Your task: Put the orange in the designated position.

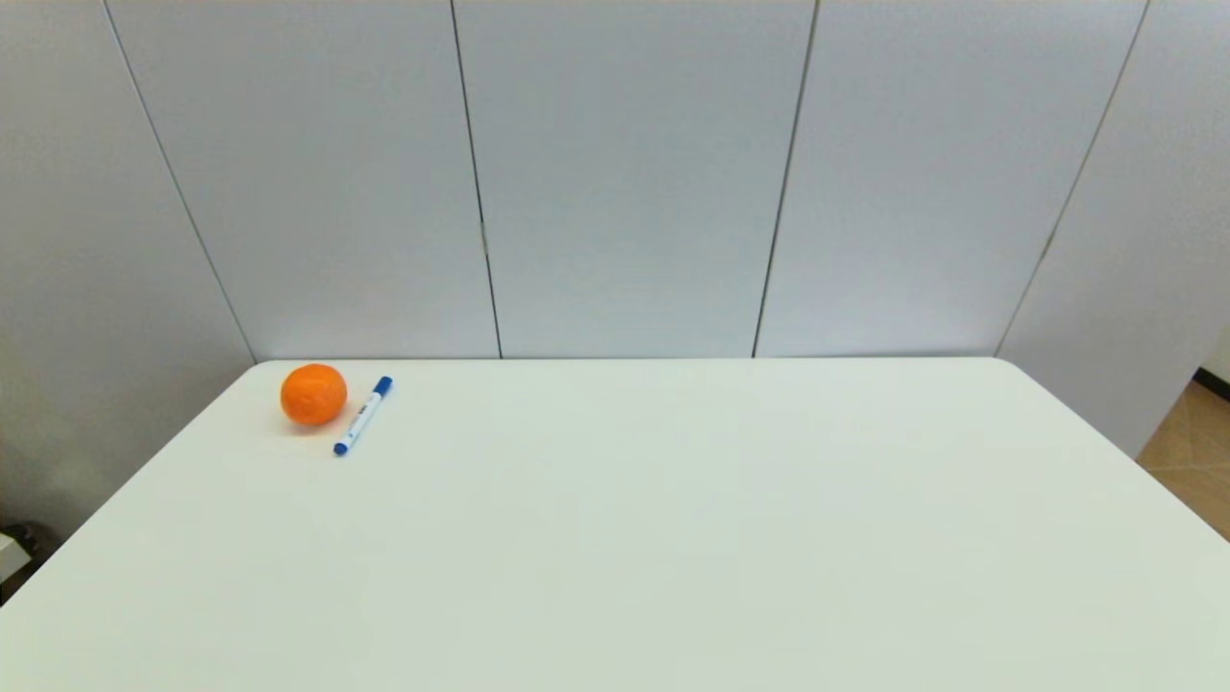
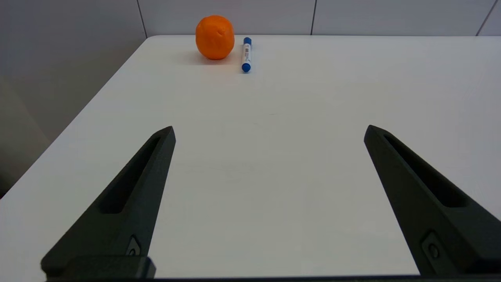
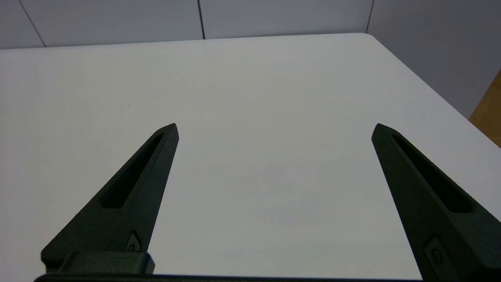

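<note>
White table (image 1: 673,538) seen from above and in front, backed by pale grey wall panels (image 1: 634,173). Near the far left corner, resting on the tabletop: the orange (image 1: 313,394), small, round, bright, with dimpled peel. Just beside it, toward the robot's right, a white marker pen (image 1: 363,415) with blue cap and blue end, lying flat and angled, close to the fruit but apart from it. Everything else on the surface plain white, with no outline or mark showing any designated position.

Neither arm visible from the head camera. From the left wrist camera: left gripper (image 2: 270,131) spread wide, holding nothing, two long black fingers (image 2: 133,196) above bare tabletop at the near side, well apart from the orange (image 2: 215,37) and pen (image 2: 246,54) far ahead by the table's back edge. From the right wrist camera: right gripper (image 3: 274,129) likewise spread wide and empty, black fingers (image 3: 133,192) over bare white surface toward the table's right side, rounded far right corner ahead, a strip of tan floor (image 3: 489,113) beyond the edge.
</note>
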{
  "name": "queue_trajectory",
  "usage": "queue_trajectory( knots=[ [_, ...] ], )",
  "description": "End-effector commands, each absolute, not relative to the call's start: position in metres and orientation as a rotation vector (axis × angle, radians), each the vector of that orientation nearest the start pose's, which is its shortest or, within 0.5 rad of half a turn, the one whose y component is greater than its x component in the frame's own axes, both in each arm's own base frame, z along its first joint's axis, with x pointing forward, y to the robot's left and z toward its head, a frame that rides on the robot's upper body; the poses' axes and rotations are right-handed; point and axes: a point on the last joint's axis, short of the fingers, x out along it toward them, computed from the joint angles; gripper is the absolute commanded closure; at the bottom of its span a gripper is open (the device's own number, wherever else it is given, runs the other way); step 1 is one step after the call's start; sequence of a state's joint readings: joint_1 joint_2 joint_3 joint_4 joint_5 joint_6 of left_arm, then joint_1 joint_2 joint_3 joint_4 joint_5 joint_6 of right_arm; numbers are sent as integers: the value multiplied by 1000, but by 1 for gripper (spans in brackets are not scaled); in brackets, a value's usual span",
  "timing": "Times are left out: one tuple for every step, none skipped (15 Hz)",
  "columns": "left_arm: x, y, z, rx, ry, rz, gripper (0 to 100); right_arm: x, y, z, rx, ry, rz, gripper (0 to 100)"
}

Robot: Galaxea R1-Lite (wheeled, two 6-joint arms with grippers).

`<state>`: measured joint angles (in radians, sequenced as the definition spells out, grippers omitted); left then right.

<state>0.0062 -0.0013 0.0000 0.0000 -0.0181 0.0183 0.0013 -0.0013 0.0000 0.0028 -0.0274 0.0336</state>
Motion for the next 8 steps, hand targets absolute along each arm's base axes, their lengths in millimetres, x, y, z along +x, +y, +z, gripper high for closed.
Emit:
queue_trajectory(
  knots=[
    [-23,0,76,17,-2,-3,0,-23,-1,75,34,3,-26,0],
    [-23,0,76,17,-2,-3,0,-23,-1,75,34,3,-26,0],
    [-23,0,76,15,-2,-5,0,-23,-1,75,34,3,-26,0],
    [-23,0,76,17,-2,-5,0,-23,-1,75,34,3,-26,0],
    [-23,0,76,17,-2,-5,0,-23,-1,75,34,3,-26,0],
    [-23,0,76,17,-2,-3,0,-23,-1,75,34,3,-26,0],
    [-23,0,76,15,-2,-3,0,-23,-1,75,34,3,-26,0],
    [-23,0,76,15,-2,-3,0,-23,-1,75,34,3,-26,0]
  ],
)
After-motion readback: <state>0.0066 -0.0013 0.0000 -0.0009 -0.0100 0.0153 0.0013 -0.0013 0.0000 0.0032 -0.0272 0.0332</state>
